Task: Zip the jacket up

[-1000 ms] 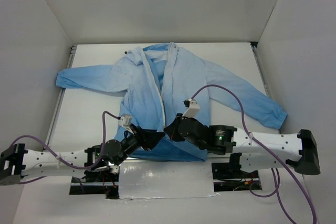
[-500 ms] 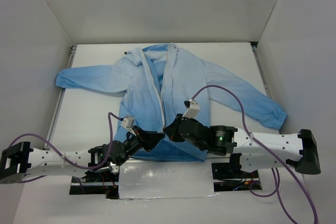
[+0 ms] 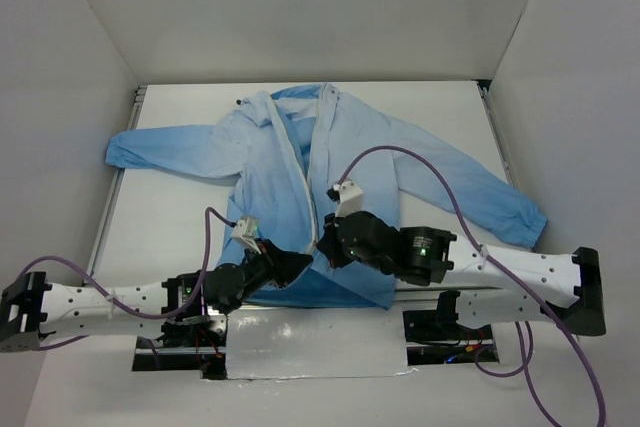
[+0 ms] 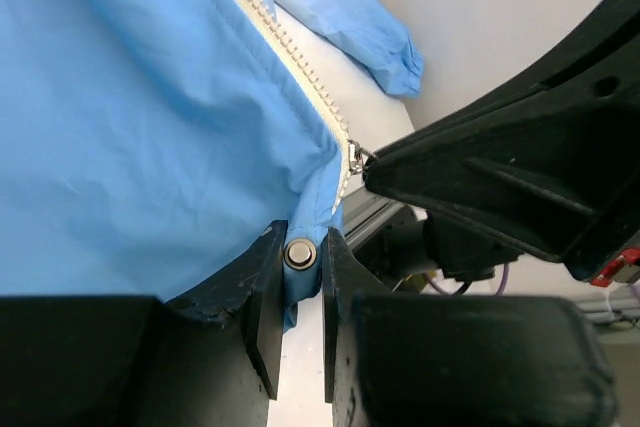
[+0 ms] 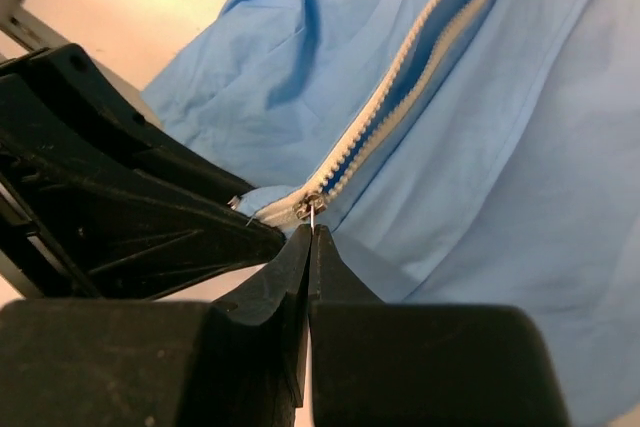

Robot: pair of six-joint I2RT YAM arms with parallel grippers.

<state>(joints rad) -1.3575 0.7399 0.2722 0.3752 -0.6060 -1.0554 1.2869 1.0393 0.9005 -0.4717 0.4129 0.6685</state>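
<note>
Now: jacket (image 3: 350,147) flat on the bench (image 3: 180,217), hem at the near edge.
Left gripper (image 4: 301,265) clamps the hem corner (image 4: 312,197); right gripper (image 5: 309,234) pinches the zipper pull (image 5: 314,203); teeth (image 5: 400,97) run away toward the collar (image 3: 300,97).

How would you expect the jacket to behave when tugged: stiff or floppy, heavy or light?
Probably floppy: the jacket lies flat with soft creases and bunches where the left gripper pinches it. Likely light: the fabric looks thin. It may ruck up when the right gripper pulls the slider.
</note>
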